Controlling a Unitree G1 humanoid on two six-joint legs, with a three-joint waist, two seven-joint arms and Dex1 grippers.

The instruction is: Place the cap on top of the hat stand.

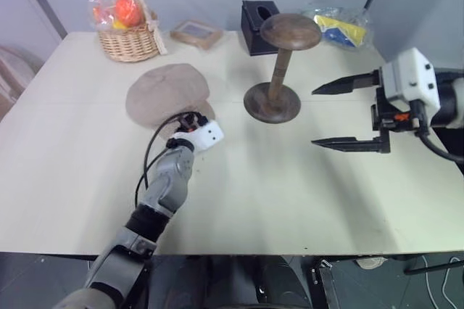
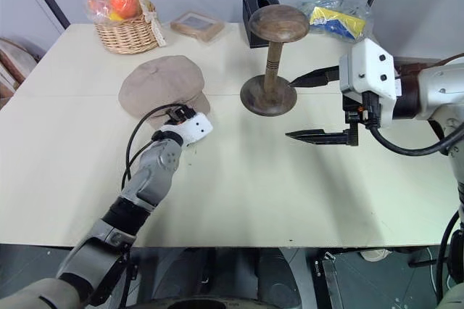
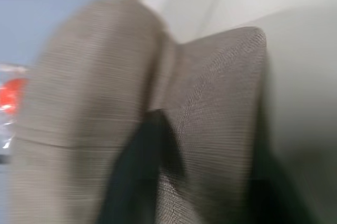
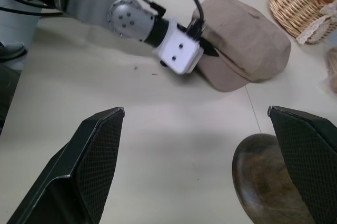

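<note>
the cap (image 1: 167, 93) lies flat on the table (image 1: 290, 193), left of the hat stand (image 1: 279, 69) and well apart from it. the left gripper (image 4: 206, 50) has its fingers still apart around the cap's near brim. the right gripper (image 1: 348, 114) hangs above the table right of the stand, fingers wide apart and holding nothing.
</note>
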